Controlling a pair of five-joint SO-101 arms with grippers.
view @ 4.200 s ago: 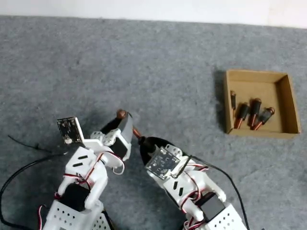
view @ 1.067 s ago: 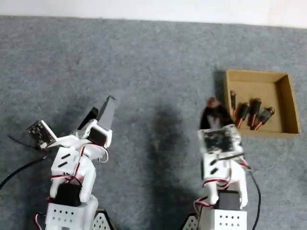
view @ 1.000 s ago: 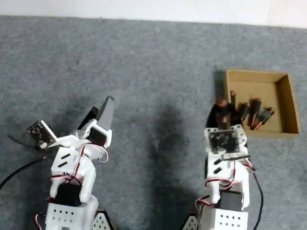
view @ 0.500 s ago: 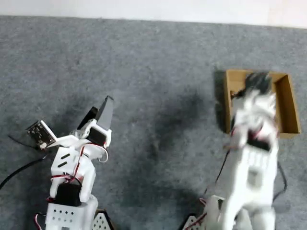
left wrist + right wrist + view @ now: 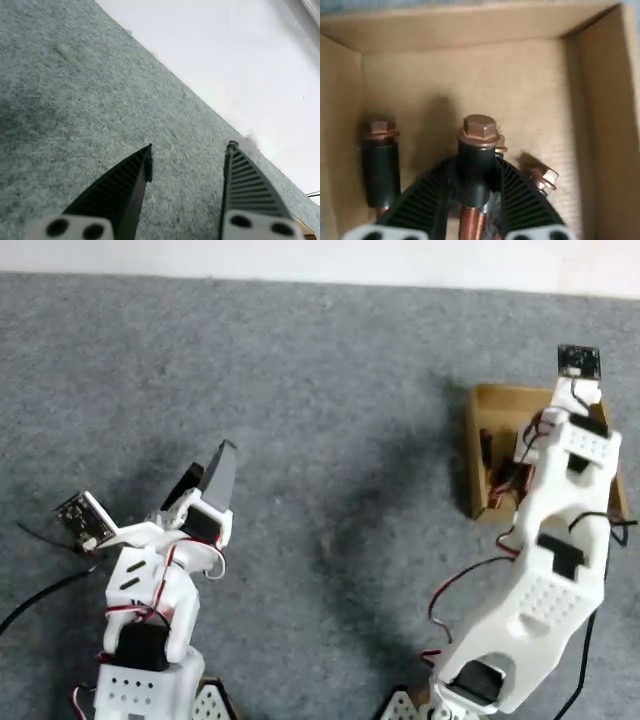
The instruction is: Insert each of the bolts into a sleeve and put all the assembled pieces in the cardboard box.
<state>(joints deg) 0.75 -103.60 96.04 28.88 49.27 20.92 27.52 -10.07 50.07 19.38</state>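
**Right gripper holds a piece over the box**

The right gripper [image 5: 476,169] is clamped on a piece [image 5: 479,145], which is a copper bolt inside a black sleeve. The fingers press the sleeve from both sides, and the bolt head sticks out beyond their tips. The gripper hangs inside the box [image 5: 470,25], above its floor. If the piece touches the floor, I cannot tell.

More assembled parts lie in the box. A second piece [image 5: 380,165] lies near the held one, close to a wall. On the other side a bolt head [image 5: 545,177] shows, partly hidden by a finger.

In the high view the box [image 5: 500,400] sits at 2 o'clock on the grey carpet [image 5: 320,390]. The right arm [image 5: 560,540] stretches from 5 o'clock over it and covers most of its inside. The left arm [image 5: 160,580] stands at 7 o'clock, well apart from the box. The left gripper [image 5: 190,150] has its fingers spread apart above the carpet and points toward 12 o'clock.
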